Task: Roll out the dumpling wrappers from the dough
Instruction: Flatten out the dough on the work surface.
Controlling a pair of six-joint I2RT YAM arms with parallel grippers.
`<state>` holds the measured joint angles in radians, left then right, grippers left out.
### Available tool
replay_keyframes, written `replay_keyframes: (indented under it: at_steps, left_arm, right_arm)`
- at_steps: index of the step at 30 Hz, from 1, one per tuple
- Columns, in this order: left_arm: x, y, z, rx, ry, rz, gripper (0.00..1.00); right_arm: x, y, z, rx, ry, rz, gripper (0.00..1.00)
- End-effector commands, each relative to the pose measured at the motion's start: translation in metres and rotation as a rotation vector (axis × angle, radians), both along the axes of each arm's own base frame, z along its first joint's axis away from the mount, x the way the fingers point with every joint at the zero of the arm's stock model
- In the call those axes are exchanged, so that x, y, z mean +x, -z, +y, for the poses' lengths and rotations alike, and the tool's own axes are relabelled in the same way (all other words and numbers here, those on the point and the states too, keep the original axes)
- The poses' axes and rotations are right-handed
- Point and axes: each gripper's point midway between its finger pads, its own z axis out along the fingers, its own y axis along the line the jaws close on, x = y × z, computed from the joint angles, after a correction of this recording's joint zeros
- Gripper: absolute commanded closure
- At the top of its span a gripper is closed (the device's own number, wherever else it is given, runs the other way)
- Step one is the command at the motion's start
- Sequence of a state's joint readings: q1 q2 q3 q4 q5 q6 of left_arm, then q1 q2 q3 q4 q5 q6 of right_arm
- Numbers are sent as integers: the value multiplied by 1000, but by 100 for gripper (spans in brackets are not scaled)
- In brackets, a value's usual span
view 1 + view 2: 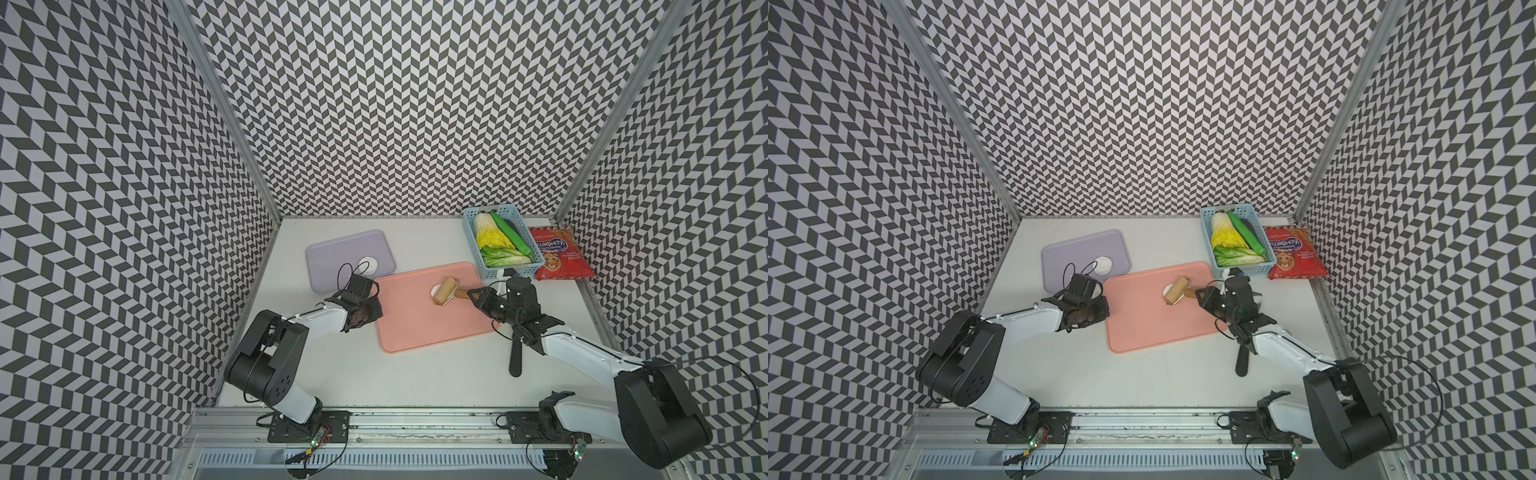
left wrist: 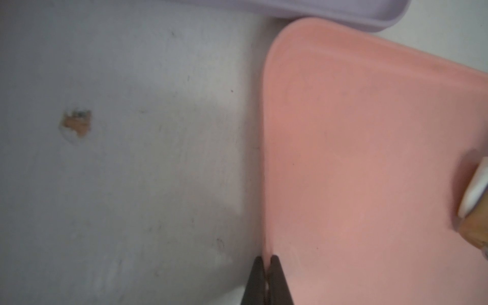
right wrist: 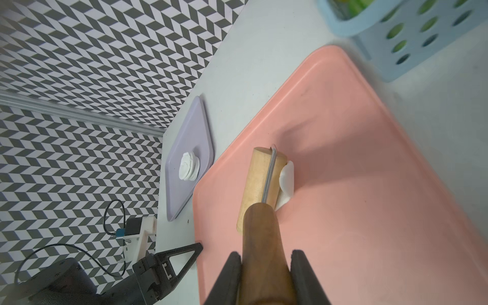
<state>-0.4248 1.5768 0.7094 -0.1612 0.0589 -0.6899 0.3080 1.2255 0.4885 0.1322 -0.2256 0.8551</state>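
A small white piece of dough (image 1: 435, 289) (image 3: 286, 182) lies on the pink tray (image 1: 428, 332) (image 3: 369, 184), partly under a wooden roller (image 1: 445, 291) (image 3: 260, 182). My right gripper (image 1: 471, 296) (image 3: 266, 254) is shut on the roller's dark handle. At the pink tray's (image 2: 369, 132) left edge, my left gripper (image 1: 378, 308) (image 2: 266, 260) is shut, pinching the rim. A stack of round white dumpling wrappers (image 1: 368, 264) (image 3: 188, 166) rests on the purple tray (image 1: 332, 253) behind the left arm.
A blue basket (image 1: 503, 245) of vegetables stands at the back right, just beyond the pink tray's corner. A red snack bag (image 1: 561, 255) lies beside it. A black-handled tool (image 1: 516, 361) lies on the table under the right arm.
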Motion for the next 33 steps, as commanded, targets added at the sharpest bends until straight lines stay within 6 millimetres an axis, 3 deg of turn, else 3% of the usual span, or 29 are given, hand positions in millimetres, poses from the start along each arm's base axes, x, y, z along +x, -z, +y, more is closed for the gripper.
replay_keyframes:
  at_steps: [1,16,21,24,26,33]
  left_arm:
    - [-65,55,33,132,-11,271,100]
    - [-68,57,35,131,-18,277,100]
    - [-70,57,35,129,-22,274,100]
    - [-70,57,35,127,-22,277,100]
    - [-70,57,34,127,-18,275,100]
    - [-71,57,32,129,-12,275,100]
  right_arm:
    - [-47,74,-58,-195,140,267,100]
    - [-67,79,-79,-192,203,309,100]
    - [-63,70,-80,-197,192,275,100]
    - [-45,42,-76,-208,167,202,100]
    - [-31,13,-72,-199,155,127,100]
    - [-2,-83,-13,-52,-56,-136,100]
